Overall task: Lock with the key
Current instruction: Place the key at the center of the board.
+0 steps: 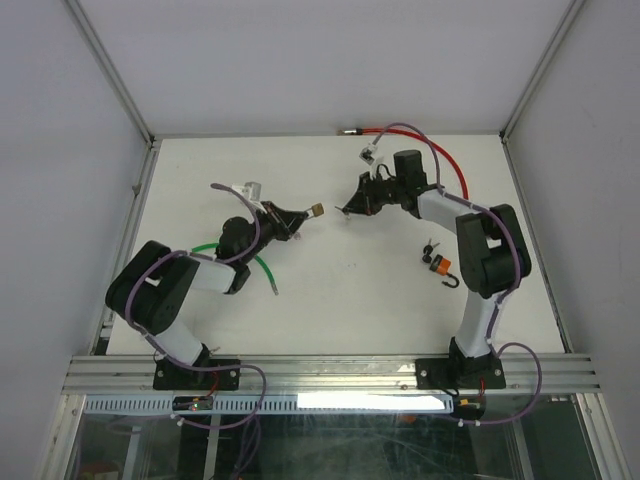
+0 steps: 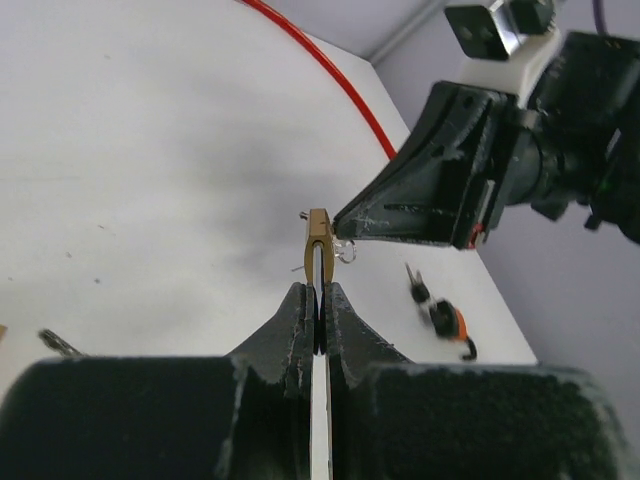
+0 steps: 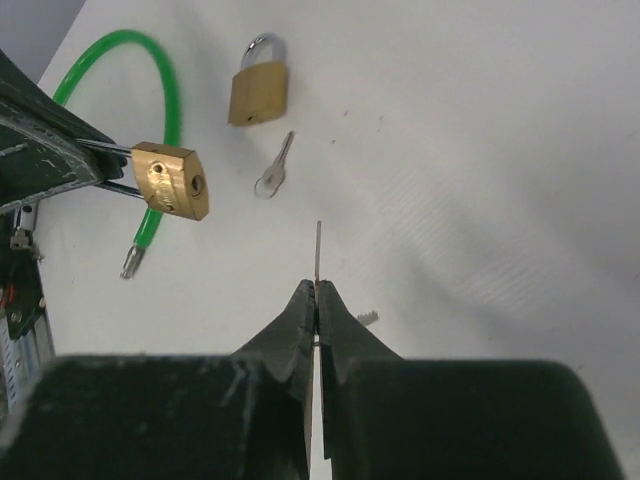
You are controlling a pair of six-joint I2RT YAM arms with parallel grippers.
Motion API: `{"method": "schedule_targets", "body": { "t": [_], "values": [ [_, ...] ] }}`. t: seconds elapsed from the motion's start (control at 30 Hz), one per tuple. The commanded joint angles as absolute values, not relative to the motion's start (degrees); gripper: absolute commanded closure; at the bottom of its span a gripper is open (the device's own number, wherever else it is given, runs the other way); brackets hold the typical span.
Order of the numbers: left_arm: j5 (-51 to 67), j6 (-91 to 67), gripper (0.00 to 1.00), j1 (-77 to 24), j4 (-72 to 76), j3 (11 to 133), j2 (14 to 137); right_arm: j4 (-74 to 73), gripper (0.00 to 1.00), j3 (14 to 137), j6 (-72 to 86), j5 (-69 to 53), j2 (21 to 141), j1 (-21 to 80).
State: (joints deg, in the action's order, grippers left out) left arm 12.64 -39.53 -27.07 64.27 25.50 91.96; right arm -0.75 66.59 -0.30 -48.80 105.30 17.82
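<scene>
My left gripper (image 2: 318,290) is shut on the shackle of a small brass padlock (image 2: 319,240), holding it above the table (image 1: 316,211). In the right wrist view this padlock (image 3: 172,180) hangs at the upper left with its keyhole facing the camera. My right gripper (image 3: 318,285) is shut on a thin key (image 3: 318,250), its blade sticking out forward, a short way right of and below the keyhole. Seen from above, the right gripper (image 1: 350,207) is just right of the padlock, with a small gap between them.
A second brass padlock (image 3: 260,92) and a loose key (image 3: 275,175) lie on the table beyond. A green cable lock (image 1: 262,262) curls near the left arm. An orange padlock with keys (image 1: 439,264) lies by the right arm. A red cable (image 1: 400,135) runs along the back edge.
</scene>
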Motion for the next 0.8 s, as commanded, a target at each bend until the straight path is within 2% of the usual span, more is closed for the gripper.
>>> {"method": "schedule_targets", "body": {
  "t": [0.0, 0.27, 0.5, 0.53, 0.57, 0.77],
  "values": [
    [4.29, -46.86, 1.00, -24.36, 57.52, 35.73, 98.72, 6.92, 1.00, 76.61, 4.84, -46.38, 112.84, 18.31],
    [5.22, -54.71, 1.00, -19.46, 48.43, 52.49, 112.84, 3.86, 1.00, 93.60, 4.84, -46.38, 127.02, 21.77],
    [2.86, -57.14, 1.00, -17.79, 39.46, 61.54, 118.15, -2.30, 1.00, 106.34, 4.84, -46.38, 135.81, 23.89],
    [1.46, -57.54, 1.00, -17.67, 37.66, 62.26, 118.46, -2.85, 1.00, 107.51, 6.56, -45.27, 136.71, 24.18],
    [0.18, -57.84, 1.00, -17.60, 35.92, 62.86, 118.52, -3.10, 0.99, 108.29, 29.49, -33.73, 137.42, 24.48],
    [-3.31, -58.69, 1.00, -16.75, 31.60, 63.54, 118.74, -5.54, 0.97, 113.74, 32.37, -31.61, 140.87, 26.49]
  ]
}}
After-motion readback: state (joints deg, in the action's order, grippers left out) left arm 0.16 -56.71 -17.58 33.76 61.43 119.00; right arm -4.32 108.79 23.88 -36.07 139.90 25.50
